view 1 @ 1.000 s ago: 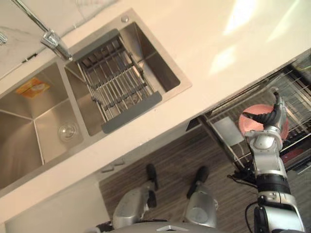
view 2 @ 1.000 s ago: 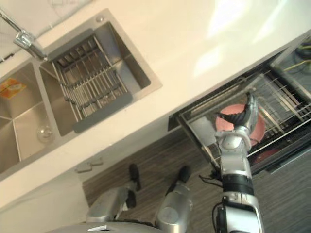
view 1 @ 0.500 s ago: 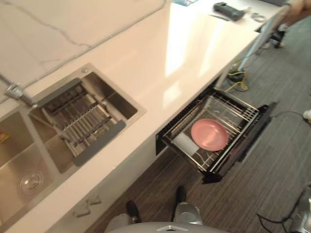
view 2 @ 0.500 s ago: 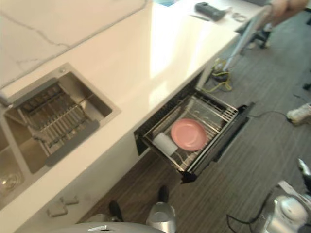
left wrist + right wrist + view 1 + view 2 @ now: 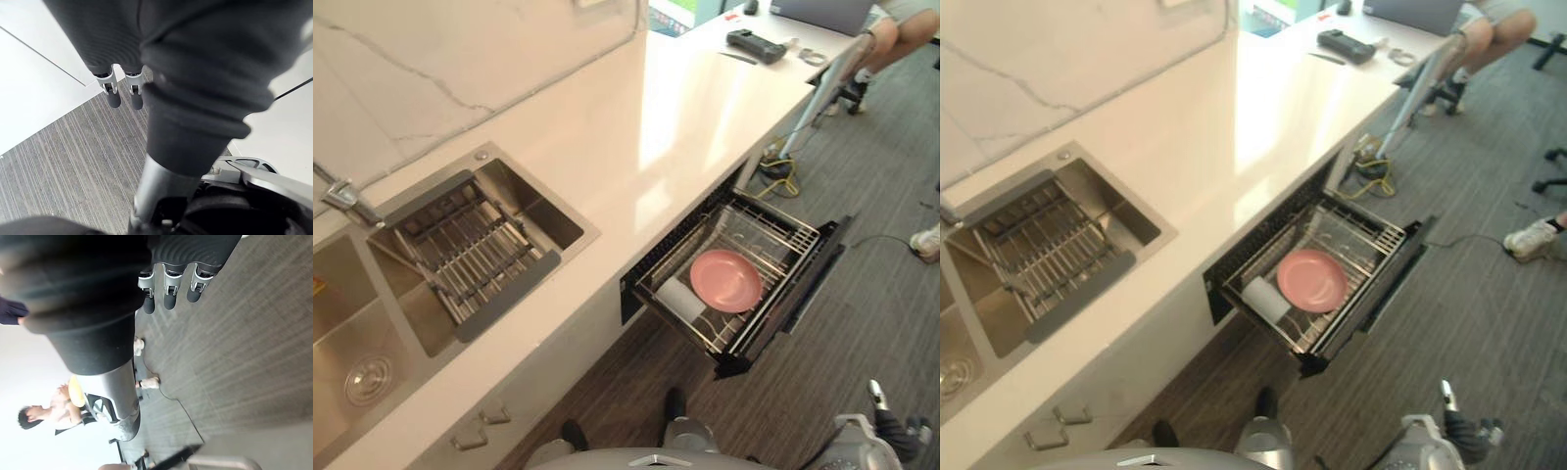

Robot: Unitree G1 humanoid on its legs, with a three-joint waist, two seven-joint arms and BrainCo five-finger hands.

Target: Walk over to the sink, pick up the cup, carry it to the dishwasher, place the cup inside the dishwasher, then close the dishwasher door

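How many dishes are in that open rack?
2: a pink plate in the rack, and a white cup lying beside it toward the sink. More may hide under the counter.

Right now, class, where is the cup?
The cup lies in the open dishwasher rack, just left of the pink plate, right of the sink in both eye views.
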